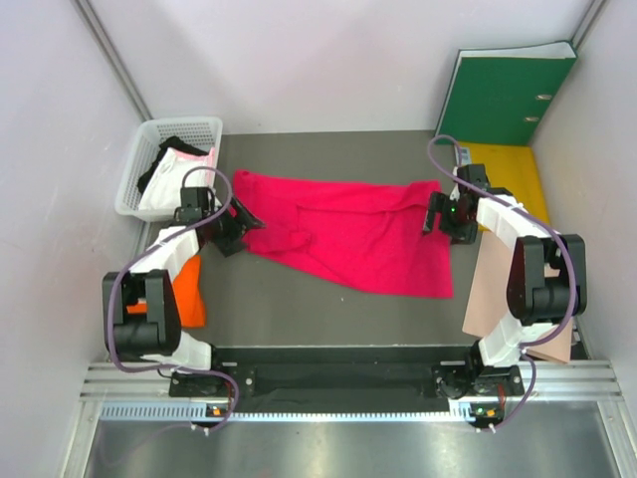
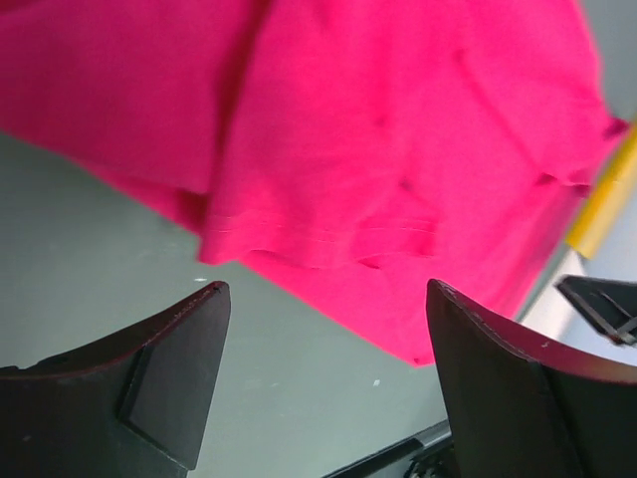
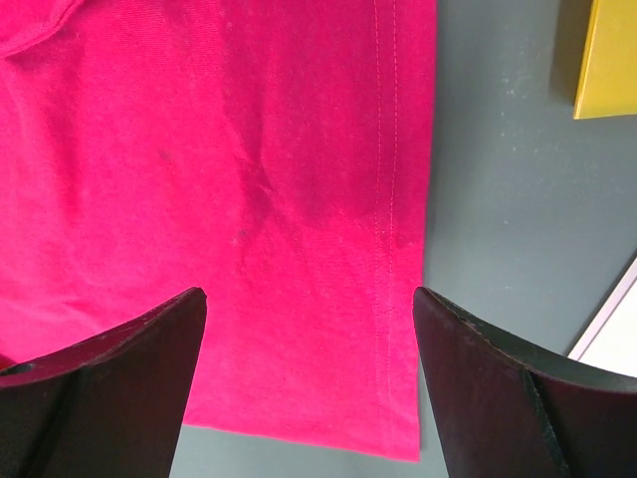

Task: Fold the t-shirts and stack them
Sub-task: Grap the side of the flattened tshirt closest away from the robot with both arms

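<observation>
The large magenta-red t-shirt (image 1: 348, 231) lies spread on the grey table, creased near its left end. My left gripper (image 1: 242, 227) is open at the shirt's left edge; in the left wrist view (image 2: 328, 299) its jaws stand wide over bare table just below the shirt's hem (image 2: 328, 249). My right gripper (image 1: 438, 214) is open above the shirt's right edge; the right wrist view (image 3: 309, 299) shows the stitched hem corner (image 3: 393, 299) between the jaws. A folded orange t-shirt (image 1: 187, 294) lies under my left arm. Whitish-pink and black garments (image 1: 179, 169) sit in the basket.
A white basket (image 1: 134, 179) stands at the back left. A green binder (image 1: 508, 95) leans at the back right, with a yellow folder (image 1: 513, 174) in front of it. A tan paper sheet (image 1: 493, 289) lies under my right arm.
</observation>
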